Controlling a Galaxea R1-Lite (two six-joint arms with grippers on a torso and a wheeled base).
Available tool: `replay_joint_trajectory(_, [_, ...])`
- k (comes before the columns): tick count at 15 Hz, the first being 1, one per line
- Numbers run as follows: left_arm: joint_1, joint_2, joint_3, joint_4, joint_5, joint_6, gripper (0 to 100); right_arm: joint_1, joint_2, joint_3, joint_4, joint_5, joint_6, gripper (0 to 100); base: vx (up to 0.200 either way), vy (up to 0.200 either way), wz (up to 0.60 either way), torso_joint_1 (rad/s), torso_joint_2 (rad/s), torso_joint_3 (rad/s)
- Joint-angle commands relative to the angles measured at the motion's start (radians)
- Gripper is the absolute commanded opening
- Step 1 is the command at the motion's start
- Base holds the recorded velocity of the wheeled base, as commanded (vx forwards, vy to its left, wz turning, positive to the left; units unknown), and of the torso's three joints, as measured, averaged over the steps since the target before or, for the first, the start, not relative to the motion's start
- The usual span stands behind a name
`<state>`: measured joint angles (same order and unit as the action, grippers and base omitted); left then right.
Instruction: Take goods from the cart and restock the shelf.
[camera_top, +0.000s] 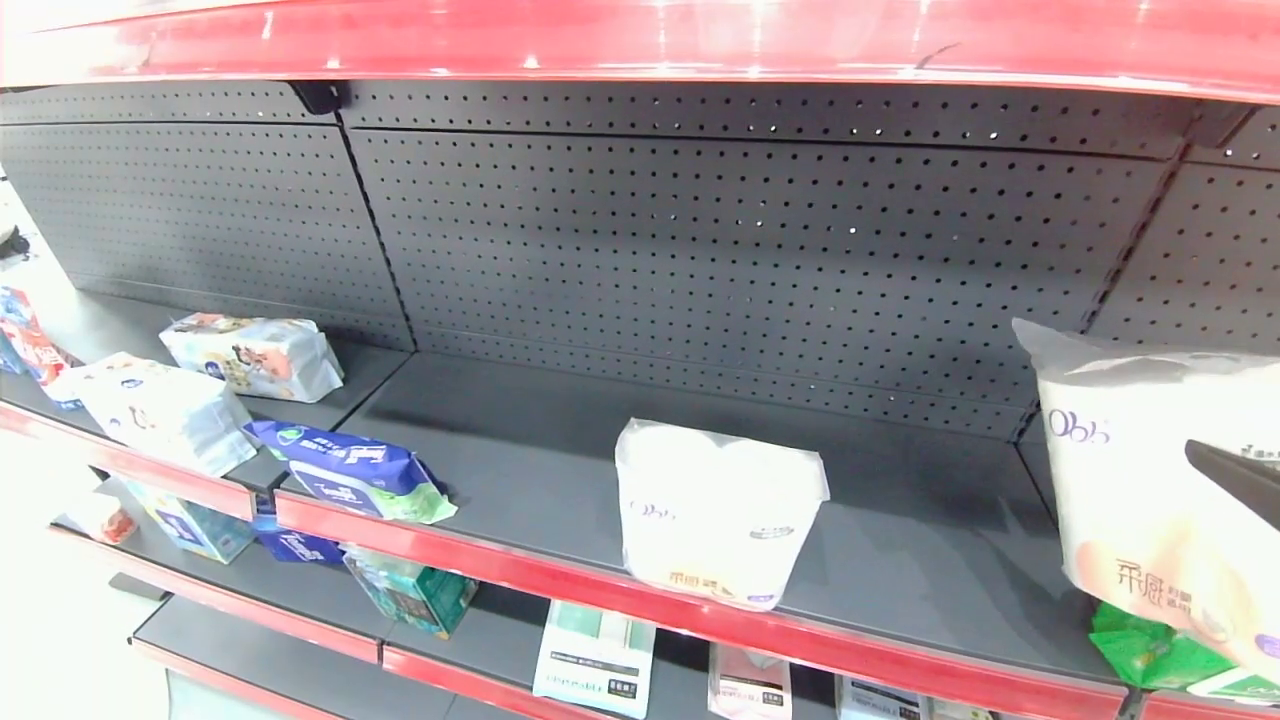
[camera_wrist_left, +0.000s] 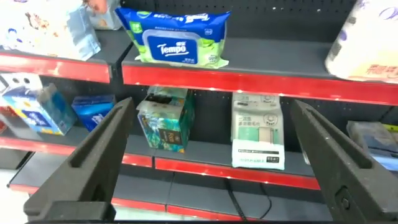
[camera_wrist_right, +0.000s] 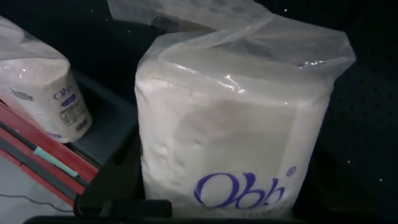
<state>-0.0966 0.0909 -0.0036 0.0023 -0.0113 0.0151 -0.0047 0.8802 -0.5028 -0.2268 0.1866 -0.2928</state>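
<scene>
Right jaws grip tissue pack (camera_top: 1140, 480) at shelf (camera_top: 900, 520) right end, above red lip (camera_top: 900, 648). Left jaws wide open, empty, before lower shelves (camera_wrist_left: 199, 163). You: carry tissue pack farther in, past red lip, lower upright right of standing pack (camera_top: 715, 510), base flat, then release.

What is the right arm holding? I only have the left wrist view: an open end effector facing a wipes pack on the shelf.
Observer: The right end effector grips a plastic-wrapped pack of paper rolls, held upright at the right end of the shelf that carries the wipes.
Operator: Is there room to set it down there?
Observer: Likely yes. A second roll pack stands upright at the front edge in the middle of the bay, and a stretch of dark shelf board shows between it and the held pack.
</scene>
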Motion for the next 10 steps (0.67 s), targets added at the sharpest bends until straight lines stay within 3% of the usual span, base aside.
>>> replay_joint_trajectory(1, [0.0, 0.007, 0.002, 0.001, 0.001, 0.0, 100, 0.0, 0.048, -0.013, 0.0, 0.03, 0.001, 0, 0.0, 0.0, 0.0, 0.0, 0.0, 0.0])
replay_joint_trajectory(4, [0.0, 0.007, 0.002, 0.001, 0.001, 0.0, 100, 0.018, 0.151, -0.046, -0.028, 0.062, 0.004, 0, 0.0, 0.0, 0.0, 0.0, 0.0, 0.0])
replay_joint_trajectory(7, [0.0, 0.006, 0.002, 0.001, 0.001, 0.0, 100, 0.051, 0.295, -0.059, -0.169, 0.067, 0.004, 0, 0.0, 0.0, 0.0, 0.0, 0.0, 0.0])
replay_joint_trajectory(10, [0.0, 0.006, 0.002, 0.001, 0.001, 0.0, 100, 0.061, 0.416, -0.082, -0.235, 0.142, 0.012, 0, 0.0, 0.0, 0.0, 0.0, 0.0, 0.0])
